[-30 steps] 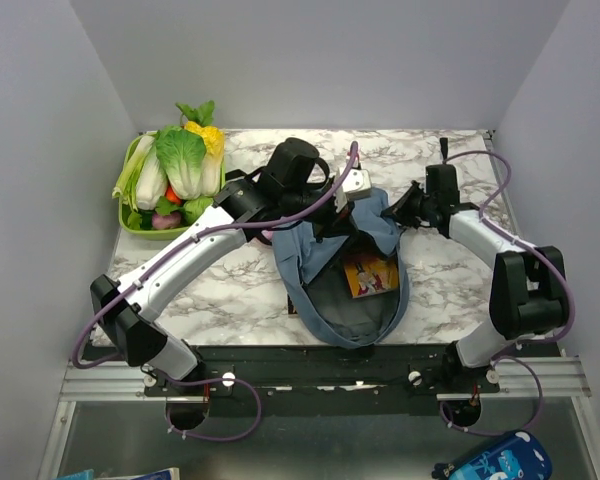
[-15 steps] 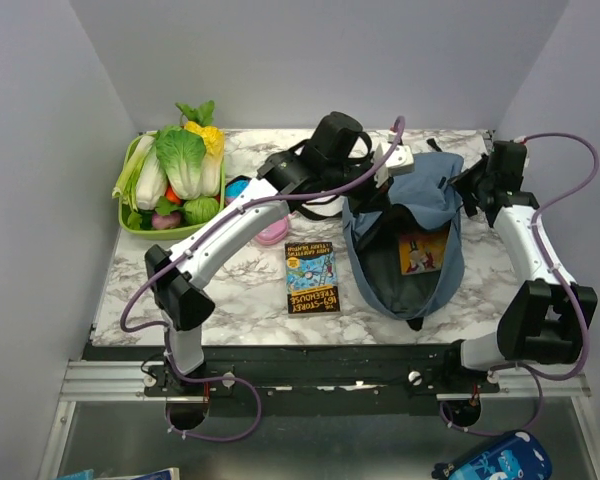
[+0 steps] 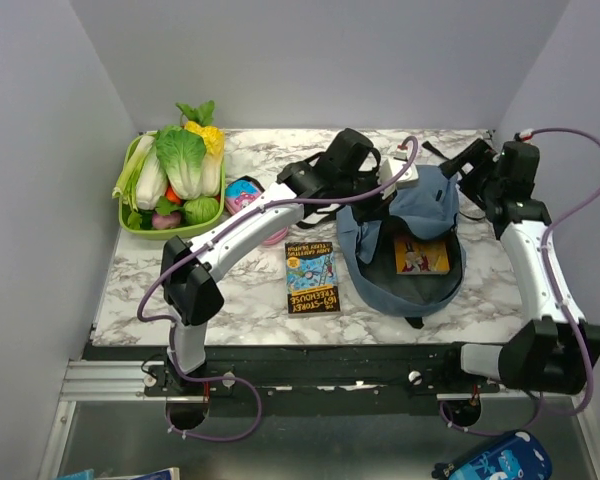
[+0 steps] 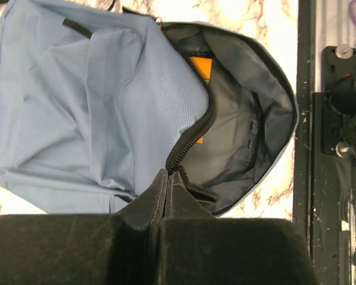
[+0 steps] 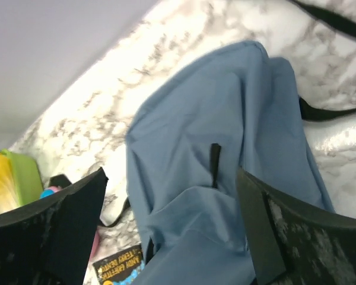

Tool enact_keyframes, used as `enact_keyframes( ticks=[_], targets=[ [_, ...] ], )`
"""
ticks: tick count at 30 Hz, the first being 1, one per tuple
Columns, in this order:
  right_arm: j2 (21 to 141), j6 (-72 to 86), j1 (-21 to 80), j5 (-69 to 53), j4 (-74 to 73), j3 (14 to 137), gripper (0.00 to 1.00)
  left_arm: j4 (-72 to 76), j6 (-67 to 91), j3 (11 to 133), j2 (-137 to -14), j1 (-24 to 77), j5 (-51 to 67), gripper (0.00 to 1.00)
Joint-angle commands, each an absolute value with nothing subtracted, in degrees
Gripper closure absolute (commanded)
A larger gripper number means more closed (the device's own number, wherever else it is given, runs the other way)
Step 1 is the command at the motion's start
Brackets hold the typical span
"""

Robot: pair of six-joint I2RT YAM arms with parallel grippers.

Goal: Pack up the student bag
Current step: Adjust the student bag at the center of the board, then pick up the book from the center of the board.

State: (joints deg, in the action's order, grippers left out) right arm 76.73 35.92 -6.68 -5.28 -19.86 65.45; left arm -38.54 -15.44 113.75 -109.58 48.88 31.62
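My left claw [image 4: 166,181] is pinched tight on the soft dusty-blue fabric backpack [image 4: 77,107]. The fingers are pressed together on the rim of its mouth, right where the black zipper track meets them. In the left wrist view the mouth gapes to the right of my grip. It shows dark grey lining and a corner of an orange-covered book [image 4: 200,66] deep inside.

My right claw [image 5: 172,178] is spread wide and holds nothing. Its two black fingers [image 5: 59,219] stand on either side of the backpack's rounded top, and I cannot tell whether they touch the cloth. A black strap [image 5: 329,110] trails off the backpack's right side across the white marble-patterned tabletop [image 5: 184,41].

From the top external view, the backpack [image 3: 430,200] lies on the right half of the tabletop between my two claws. Its mouth opens toward the near edge, and the orange-covered book [image 3: 421,254] lies flat inside it. The left claw [image 3: 388,186] is at the bag's far left shoulder, and the right claw [image 3: 470,165] is at its far right. A dark paperback with blue and yellow cover print [image 3: 311,276] lies flat just left of the backpack without touching it. A green plastic basket [image 3: 132,222] of toy vegetables [image 3: 183,160] stands in the far left corner.
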Motion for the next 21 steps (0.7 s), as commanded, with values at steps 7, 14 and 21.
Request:
enact_keyframes(
  ticks=[7,14,21],
  targets=[
    [50.7,25.0,7.9,-1.8,-22.0,62.9,0.00,-32.8,-11.5,108.3,-105.4,47.8,25.1,1.00],
    [42.8,21.1,40.4,16.2,-27.6,54.1,0.00,-29.4,-8.4,109.1,-104.6,46.4,21.3,1.00],
    [64.8,22.1,69.8,32.1,-33.1,59.7,0.00,-31.4,-7.7,111.8,-105.6,45.8,22.5,1.00]
  ],
)
